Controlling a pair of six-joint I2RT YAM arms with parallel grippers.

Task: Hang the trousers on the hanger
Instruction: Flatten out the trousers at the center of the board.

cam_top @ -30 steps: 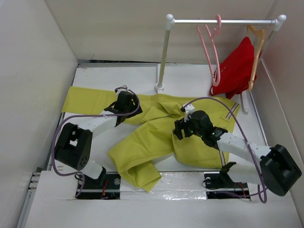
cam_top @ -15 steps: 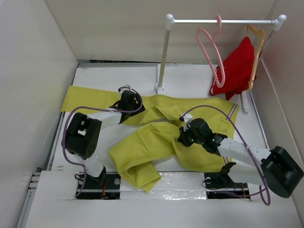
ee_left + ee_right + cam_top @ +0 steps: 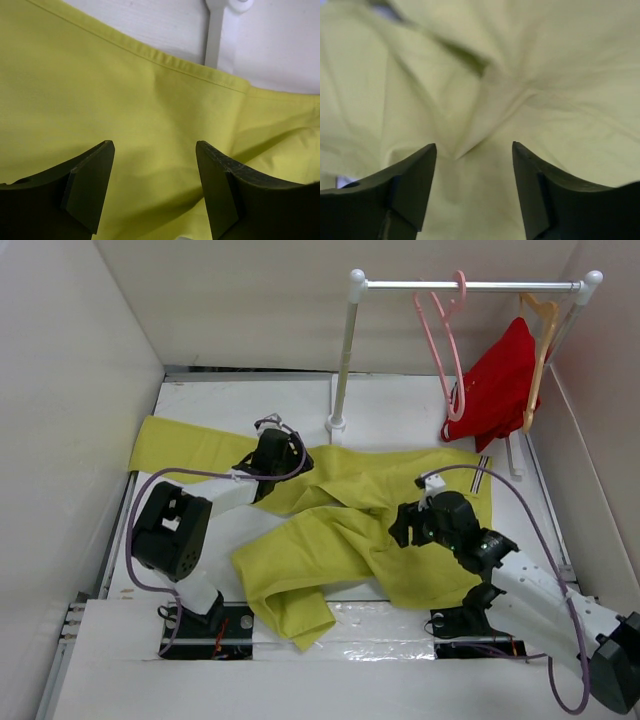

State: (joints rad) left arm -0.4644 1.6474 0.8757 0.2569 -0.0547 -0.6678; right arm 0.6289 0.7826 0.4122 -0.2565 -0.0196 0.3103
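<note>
Now the trousers (image 3: pixel 330 540) lie crumpled across the middle of the bench (image 3: pixel 240 395), one leg stretched to the far left, the other folded toward the near edge, and the striped waistband at the right. The left gripper (image 3: pixel 154 147) hovers spread over a flat leg just near of the white rack foot (image 3: pixel 215 30), holding nothing. The right gripper (image 3: pixel 474 146) is likewise spread above creased fabric, pinching none of it. The pink hanger (image 3: pixel 440 340) hangs on the rail (image 3: pixel 480 285) at far right, beside a red garment (image 3: pixel 500 380) on a wooden hanger (image 3: pixel 545 325).
</note>
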